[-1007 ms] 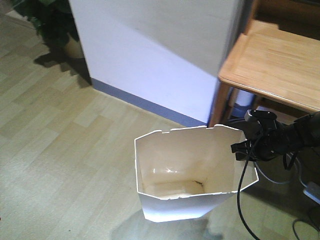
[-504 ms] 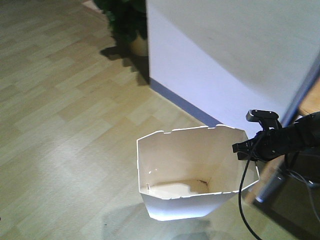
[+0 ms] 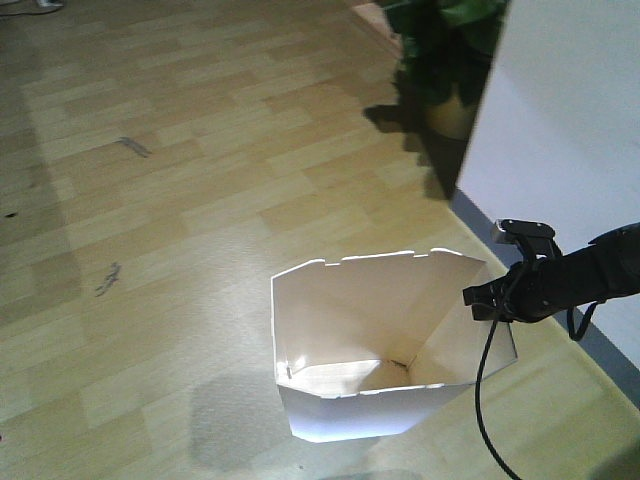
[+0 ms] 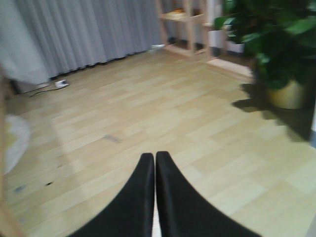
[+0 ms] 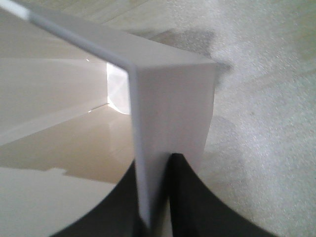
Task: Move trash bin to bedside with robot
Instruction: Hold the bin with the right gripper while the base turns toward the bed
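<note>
The white trash bin (image 3: pixel 380 345), tapered with an angular rim and cream inner walls, hangs in the lower middle of the front view over the wooden floor. My right gripper (image 3: pixel 482 302), on a thin black arm with a trailing cable, is shut on the bin's right rim. In the right wrist view the gripper (image 5: pixel 154 174) pinches the bin wall (image 5: pixel 170 103), one finger inside and one outside. My left gripper (image 4: pixel 155 159) is shut and empty, pointing over the floor. The bed is out of view.
A potted plant (image 3: pixel 445 60) stands by the corner of a white wall (image 3: pixel 570 130) with a blue-grey skirting at the right. Light wooden floor (image 3: pixel 180 200) spreads left and ahead. In the left wrist view grey curtains (image 4: pixel 74 34) and a wooden shelf (image 4: pixel 185 24) stand far off.
The view has swung left: the wooden desk and most of the white wall have left the frame, the plant has shifted right. The bin stays held in the same place in view.
</note>
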Robot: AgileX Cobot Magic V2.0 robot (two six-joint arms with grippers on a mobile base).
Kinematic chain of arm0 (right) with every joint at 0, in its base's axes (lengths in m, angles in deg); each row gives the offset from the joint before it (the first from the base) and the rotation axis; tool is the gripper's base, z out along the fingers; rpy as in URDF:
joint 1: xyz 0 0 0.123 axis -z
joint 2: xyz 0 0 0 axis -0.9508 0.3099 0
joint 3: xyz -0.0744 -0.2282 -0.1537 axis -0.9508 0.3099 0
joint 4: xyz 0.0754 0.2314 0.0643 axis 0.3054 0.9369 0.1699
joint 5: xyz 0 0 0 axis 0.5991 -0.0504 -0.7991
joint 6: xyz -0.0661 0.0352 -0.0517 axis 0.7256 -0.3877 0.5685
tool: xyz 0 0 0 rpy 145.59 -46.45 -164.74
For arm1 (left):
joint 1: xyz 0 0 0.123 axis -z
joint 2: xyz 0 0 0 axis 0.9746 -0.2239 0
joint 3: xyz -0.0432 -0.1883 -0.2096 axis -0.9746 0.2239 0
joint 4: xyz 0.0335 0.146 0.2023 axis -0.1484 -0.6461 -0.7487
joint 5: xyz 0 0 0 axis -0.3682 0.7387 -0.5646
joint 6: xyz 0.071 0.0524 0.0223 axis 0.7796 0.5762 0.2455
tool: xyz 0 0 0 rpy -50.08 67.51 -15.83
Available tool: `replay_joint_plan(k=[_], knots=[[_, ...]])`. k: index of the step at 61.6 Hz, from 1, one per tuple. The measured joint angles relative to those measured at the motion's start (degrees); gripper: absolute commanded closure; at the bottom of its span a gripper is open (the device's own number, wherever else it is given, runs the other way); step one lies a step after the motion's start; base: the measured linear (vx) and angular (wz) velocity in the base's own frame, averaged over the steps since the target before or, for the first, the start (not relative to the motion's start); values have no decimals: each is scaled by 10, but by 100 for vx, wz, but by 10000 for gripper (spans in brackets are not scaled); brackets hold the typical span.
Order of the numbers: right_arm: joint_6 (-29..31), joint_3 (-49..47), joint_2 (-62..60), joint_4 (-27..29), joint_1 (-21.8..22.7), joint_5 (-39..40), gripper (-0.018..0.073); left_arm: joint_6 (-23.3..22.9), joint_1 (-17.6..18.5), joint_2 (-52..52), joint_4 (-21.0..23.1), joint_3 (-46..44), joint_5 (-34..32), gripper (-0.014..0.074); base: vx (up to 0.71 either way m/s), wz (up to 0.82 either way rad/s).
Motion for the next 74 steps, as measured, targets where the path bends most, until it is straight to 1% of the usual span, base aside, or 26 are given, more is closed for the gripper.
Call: replay_joint_plan(k=[13, 27, 74], knots=[[0, 0, 0, 0, -1, -6, 564, 0, 0, 0, 0, 0, 0, 602, 19, 54], [0, 0, 0, 0, -1, -10, 564, 0, 0, 0, 0, 0, 0, 602, 22, 33], [0, 0, 0, -1, 0, -3, 564, 0, 0, 0, 0, 0, 0, 602, 31, 13]])
